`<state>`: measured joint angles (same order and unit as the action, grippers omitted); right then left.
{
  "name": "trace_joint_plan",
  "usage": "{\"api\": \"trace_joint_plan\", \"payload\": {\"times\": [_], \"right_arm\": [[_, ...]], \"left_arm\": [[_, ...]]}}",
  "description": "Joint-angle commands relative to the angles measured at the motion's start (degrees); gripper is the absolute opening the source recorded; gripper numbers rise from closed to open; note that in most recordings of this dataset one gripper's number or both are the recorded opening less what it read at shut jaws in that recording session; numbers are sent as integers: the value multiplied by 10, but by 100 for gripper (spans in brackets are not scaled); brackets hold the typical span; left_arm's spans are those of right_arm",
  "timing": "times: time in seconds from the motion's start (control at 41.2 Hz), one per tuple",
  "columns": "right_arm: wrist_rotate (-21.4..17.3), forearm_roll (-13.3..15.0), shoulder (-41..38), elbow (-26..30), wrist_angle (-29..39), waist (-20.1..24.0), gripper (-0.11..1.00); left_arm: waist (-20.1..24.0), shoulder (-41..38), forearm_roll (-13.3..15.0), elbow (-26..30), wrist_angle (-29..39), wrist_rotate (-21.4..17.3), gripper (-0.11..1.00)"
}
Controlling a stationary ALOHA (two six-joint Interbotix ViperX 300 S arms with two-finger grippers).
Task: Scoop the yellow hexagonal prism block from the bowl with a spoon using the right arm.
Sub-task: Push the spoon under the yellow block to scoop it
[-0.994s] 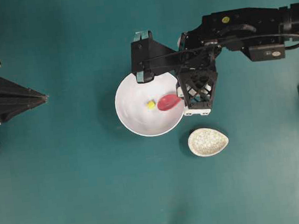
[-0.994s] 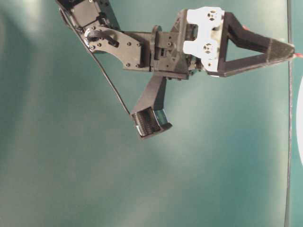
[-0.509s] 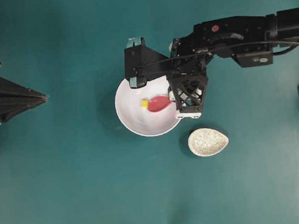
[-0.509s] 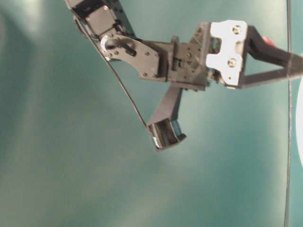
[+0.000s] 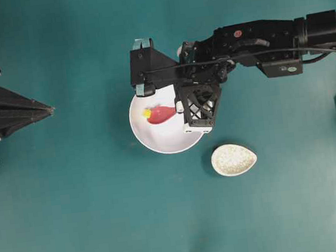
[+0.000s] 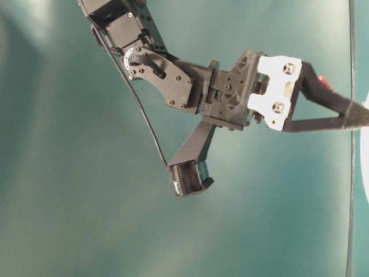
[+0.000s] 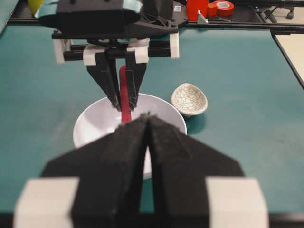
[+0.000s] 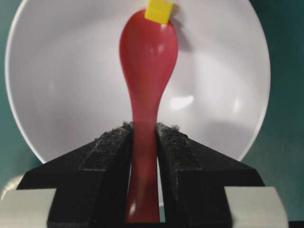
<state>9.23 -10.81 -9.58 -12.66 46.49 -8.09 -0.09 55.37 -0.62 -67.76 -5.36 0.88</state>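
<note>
So the right arm has slid further left across the counter over the last second, carrying the right claw deeper over the bowl. The spoon clamped in it went along, from the bowl's right half to its left half. The yellow hexagonal prism block got shoved too: it sat near the bowl's middle, and now it's up by the left wall, touching the tip of the scoop. From table level, the claw also tips lower than it did.
</note>
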Motion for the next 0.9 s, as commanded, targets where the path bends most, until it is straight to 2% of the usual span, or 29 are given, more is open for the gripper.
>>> {"api": "trace_joint_plan", "payload": {"times": [0.0,0.364,0.873], "right_arm": [[1,-2,11,13,-15,4,22],[-2,-2,12,18,-45,4,22],[-5,-1,16,18,-51,5,22]], "left_arm": [[0,-5,-1,11,-3,0,0],[0,-4,-1,11,-3,1,0],[-1,-4,0,11,-3,4,0]]}}
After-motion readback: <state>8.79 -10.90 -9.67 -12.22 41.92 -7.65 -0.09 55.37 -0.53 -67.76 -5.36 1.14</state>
